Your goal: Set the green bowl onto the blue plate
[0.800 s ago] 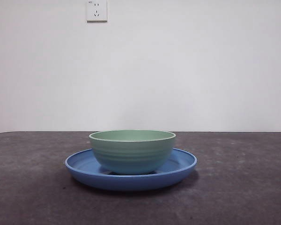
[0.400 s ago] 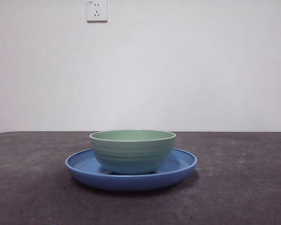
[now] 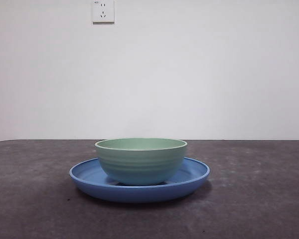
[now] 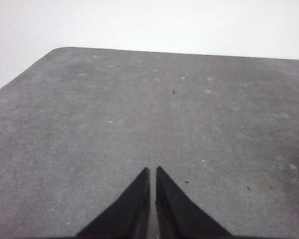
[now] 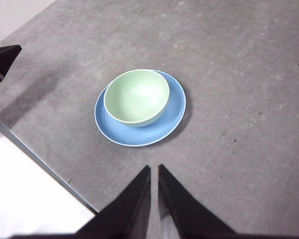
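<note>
Bare lab-like room, white wall (image 3: 189, 74), socket (image 3: 103, 11), grey table (image 3: 259, 199)

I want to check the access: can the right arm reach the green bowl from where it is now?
Probably yes. The right gripper, jaws shut, hangs off to the side of the green bowl on the blue plate, with nothing between; the jaws must open first.

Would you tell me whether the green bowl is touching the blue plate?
Touching: the front view shows the green bowl resting with its base on the blue plate.
</note>
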